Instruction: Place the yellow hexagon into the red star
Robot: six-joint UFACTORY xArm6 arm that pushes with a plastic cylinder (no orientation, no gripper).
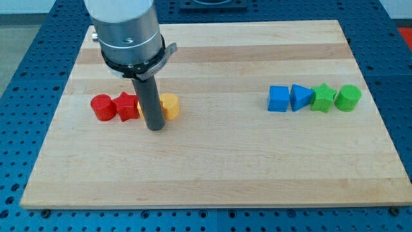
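The yellow hexagon lies on the wooden board at the view's left, partly hidden behind my rod. The red star lies just to its left, with the rod standing in front of the hexagon in the picture. A red round block touches the star's left side. My tip rests on the board just below the yellow hexagon, close to it.
At the view's right stands a row of a blue cube-like block, a blue triangle, a green star and a green round block. The board's edges drop to a blue perforated table.
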